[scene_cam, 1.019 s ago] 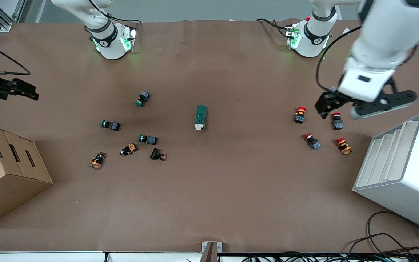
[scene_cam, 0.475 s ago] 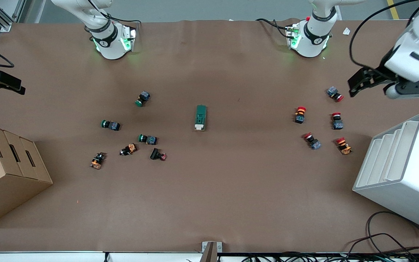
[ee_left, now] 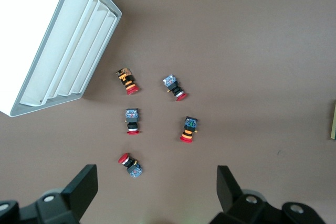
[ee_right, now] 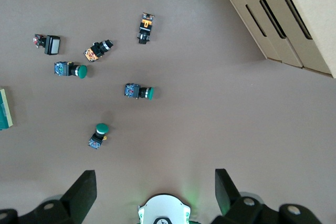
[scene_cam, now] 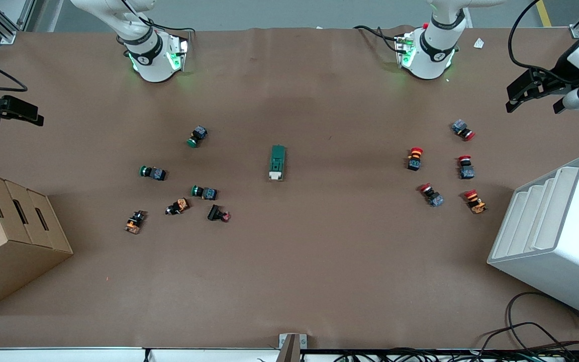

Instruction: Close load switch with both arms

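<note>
The left gripper (scene_cam: 533,95) is held high with its fingers (ee_left: 84,187) spread and empty, over the left arm's end of the surface (scene_cam: 319,261), above the red buttons (scene_cam: 463,129). The right gripper (scene_cam: 15,113) hangs likewise with fingers (ee_right: 84,190) parted and empty at the right arm's end, over bare surface above the cardboard box (scene_cam: 8,236). The load switch (scene_cam: 277,162) lies mid-surface, well apart from both and roughly between them, its long axis running toward the front camera, white lever end nearer it. Neither arm is clearly nearer. Since a second ago both grippers have been drawn outward and toward the bases; the switch is unmoved.
</note>
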You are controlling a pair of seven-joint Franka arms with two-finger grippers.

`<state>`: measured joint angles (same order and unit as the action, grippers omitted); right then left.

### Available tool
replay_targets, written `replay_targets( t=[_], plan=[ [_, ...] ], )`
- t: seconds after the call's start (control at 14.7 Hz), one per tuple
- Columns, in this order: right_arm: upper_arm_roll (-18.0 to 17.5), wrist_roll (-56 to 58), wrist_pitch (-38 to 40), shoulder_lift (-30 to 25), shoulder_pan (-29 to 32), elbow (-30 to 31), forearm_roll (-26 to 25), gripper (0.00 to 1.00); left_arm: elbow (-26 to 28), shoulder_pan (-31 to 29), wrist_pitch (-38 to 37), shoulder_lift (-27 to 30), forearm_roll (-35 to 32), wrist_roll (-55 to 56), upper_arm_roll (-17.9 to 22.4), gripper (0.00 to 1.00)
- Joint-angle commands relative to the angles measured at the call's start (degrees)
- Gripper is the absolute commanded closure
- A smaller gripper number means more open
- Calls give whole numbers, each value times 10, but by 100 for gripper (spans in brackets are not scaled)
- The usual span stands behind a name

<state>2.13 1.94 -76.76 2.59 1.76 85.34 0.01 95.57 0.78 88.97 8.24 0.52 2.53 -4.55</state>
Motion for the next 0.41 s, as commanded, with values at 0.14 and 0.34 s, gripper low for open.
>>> replay_targets(
  t=[0.14,0.34],
  plan=[
    [-3,8,-28,-60,0,71,11,0,-11,6,2,-2,-1,-8,5,0],
    [-1,-2,-30,-82,-13,92,10,0,-11,5,-1,-4,-1,-2,5,0]
  ],
)
